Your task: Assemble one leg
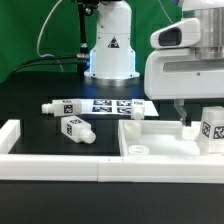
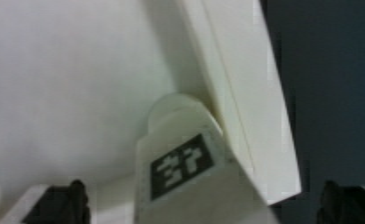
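A leg (image 2: 179,160), a chunky white peg with a black-and-white tag, stands at the edge of the large flat white panel (image 2: 72,90). My gripper (image 2: 205,205) is open, with its dark fingers (image 2: 63,202) on either side of the leg and a gap on each side. In the exterior view this leg (image 1: 212,128) is at the right, on the panel (image 1: 160,140), under my gripper (image 1: 195,118). Two more legs (image 1: 60,108) (image 1: 76,128) lie on the black table at the exterior view's left.
The marker board (image 1: 120,105) lies flat in the middle, in front of the robot base (image 1: 110,55). A white raised border (image 1: 60,165) runs along the front and turns up at the exterior view's left (image 1: 10,132).
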Available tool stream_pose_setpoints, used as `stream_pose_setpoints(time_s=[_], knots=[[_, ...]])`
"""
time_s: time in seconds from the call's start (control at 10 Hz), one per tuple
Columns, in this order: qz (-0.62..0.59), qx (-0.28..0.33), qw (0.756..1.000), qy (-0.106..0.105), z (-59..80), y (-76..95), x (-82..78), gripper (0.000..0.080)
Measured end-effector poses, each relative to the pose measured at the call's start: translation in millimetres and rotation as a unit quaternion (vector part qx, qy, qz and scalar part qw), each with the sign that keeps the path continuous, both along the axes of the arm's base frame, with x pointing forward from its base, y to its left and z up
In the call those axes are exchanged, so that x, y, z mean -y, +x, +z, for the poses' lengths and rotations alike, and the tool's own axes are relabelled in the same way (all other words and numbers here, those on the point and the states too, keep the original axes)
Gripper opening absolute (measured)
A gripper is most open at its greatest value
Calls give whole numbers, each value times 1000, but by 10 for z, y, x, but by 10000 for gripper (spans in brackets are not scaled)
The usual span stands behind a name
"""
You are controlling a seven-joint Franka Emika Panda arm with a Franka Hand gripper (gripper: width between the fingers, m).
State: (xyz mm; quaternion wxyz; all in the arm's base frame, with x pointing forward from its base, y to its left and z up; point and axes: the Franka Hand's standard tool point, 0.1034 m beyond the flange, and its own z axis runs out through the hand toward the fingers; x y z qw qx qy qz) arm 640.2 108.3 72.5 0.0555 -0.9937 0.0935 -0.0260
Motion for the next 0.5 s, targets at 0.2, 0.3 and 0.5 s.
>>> stream_pose_setpoints(time_s=[0.2,0.3,0.5], knots=[[149,18,988,-25,61,52,14,649],[135,17,990,-24,50,51,17,649],[128,16,991,-24,44,49,20,368]])
